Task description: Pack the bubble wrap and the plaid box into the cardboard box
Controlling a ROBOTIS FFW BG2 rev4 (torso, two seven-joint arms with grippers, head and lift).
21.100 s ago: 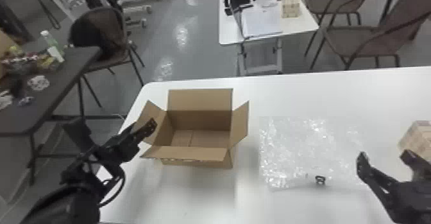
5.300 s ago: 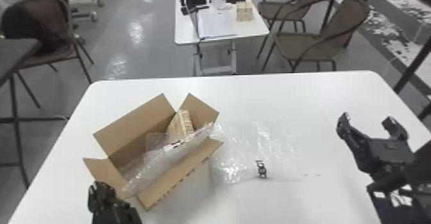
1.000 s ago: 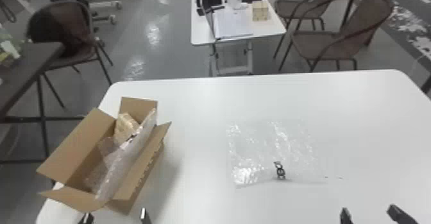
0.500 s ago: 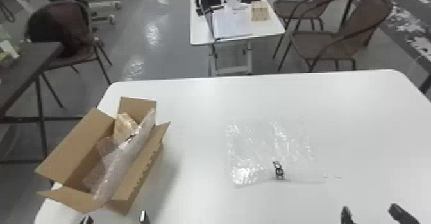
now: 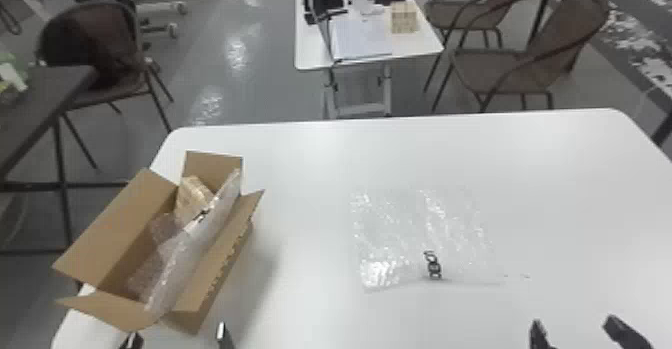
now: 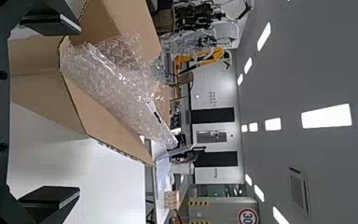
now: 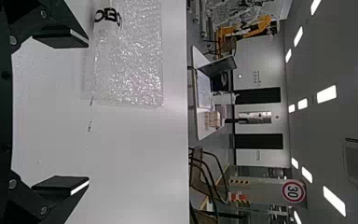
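An open cardboard box (image 5: 220,273) sits at the left edge of the white bench (image 5: 575,188), flaps spread. Inside, the plaid box (image 5: 192,200) lies toward the end nearer the bench's far left corner, beside bubble wrap (image 5: 172,268) that leans up along the right wall. A second, clear sheet of bubble wrap (image 5: 425,228) lies flat around mid-bench, well apart from the carton. The left tool (image 5: 176,337), released and empty, is near the carton's near end; the right tool (image 5: 575,327), also released and empty, is toward the bench's right edge.
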